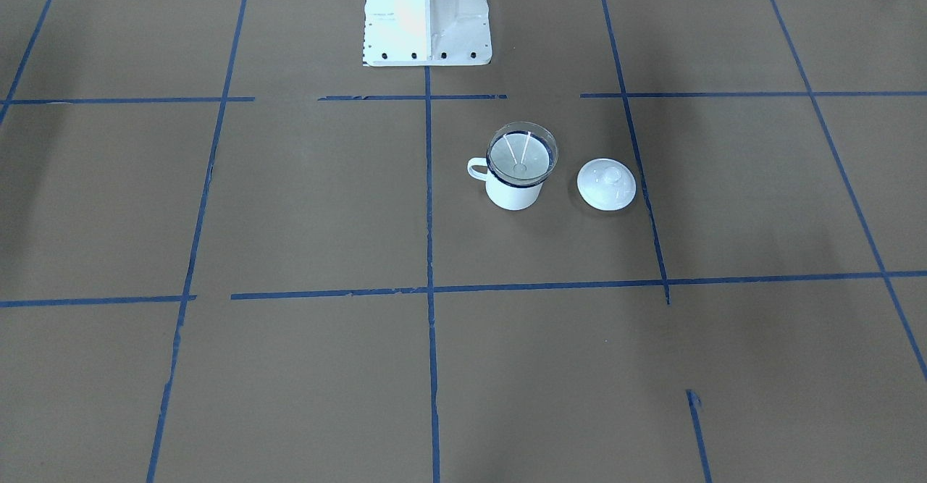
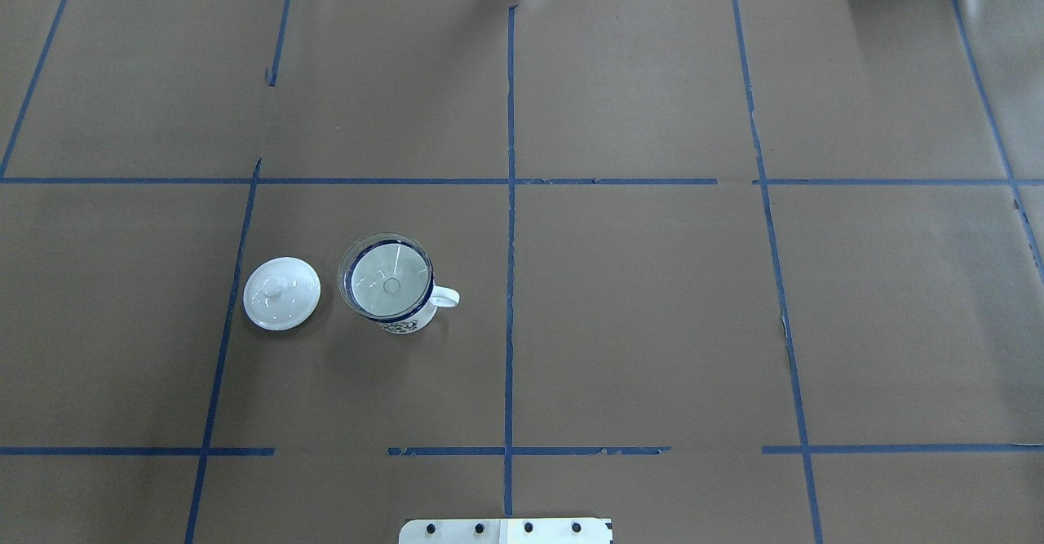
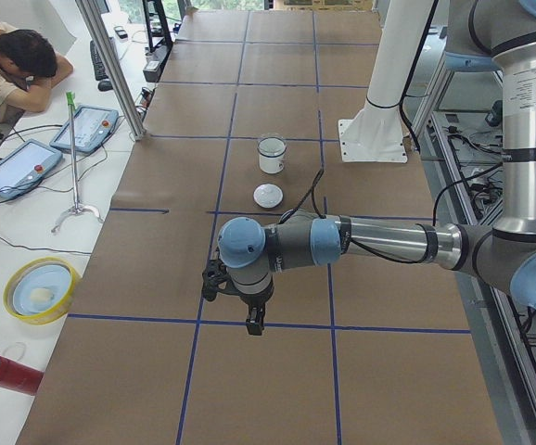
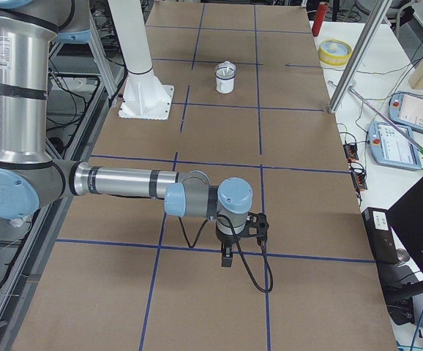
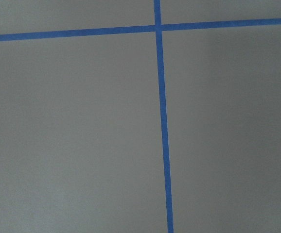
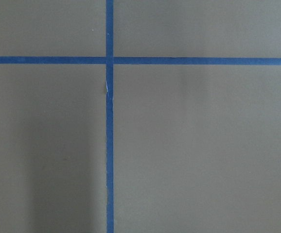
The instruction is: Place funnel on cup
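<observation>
The clear funnel point(image 1: 521, 151) sits upright in the mouth of the white mug point(image 1: 513, 192) with the dark blue rim, on the brown table to the robot's left of centre. Both show in the overhead view too, funnel point(image 2: 387, 276) on cup point(image 2: 405, 324), handle pointing toward the table's middle. My left gripper point(image 3: 254, 324) hangs far from them over a tape crossing; my right gripper point(image 4: 227, 257) hangs over the other end of the table. Both show only in the side views, so I cannot tell whether they are open or shut. The wrist views show only paper and blue tape.
A round white knobbed lid point(image 1: 607, 184) lies on the table beside the mug, on the side away from the handle. The white robot base point(image 1: 427, 12) stands behind. A yellow bowl point(image 3: 41, 289) and a red cylinder point(image 3: 6, 374) lie off the table's end.
</observation>
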